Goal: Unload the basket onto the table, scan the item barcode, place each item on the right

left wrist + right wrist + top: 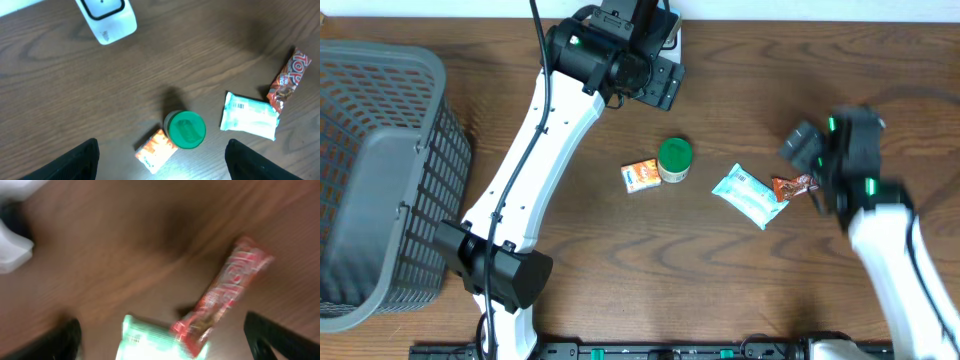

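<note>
**Red bar to be gripped across its width, printed faces kept free**

Red wrapping marks the bar (794, 186), which lies flat on the surface (740, 280) well to the right of the green-lidded jar (674, 158). Its end nearer the jar appears to touch the white pack (748, 195) that is set between the two. The right pincer (162, 320) is held wide and empty above the bar, so the bar is judged to be the item chosen. The left pincer (161, 145) is likewise spread wide with nothing in it. It is placed beyond the jar, close to the white scanner (106, 17) at the far edge.

The grasp is best made across the bar's narrow width, toward the end farther from the jar, so that the white pack is not pinched with it. A crinkly wrapper is likely to slip or fold, so a firm, centred closure is advised. No barcode can be made out on the bar in the blurred wrist view, so the face to be shown to the scanner cannot be told.
</note>
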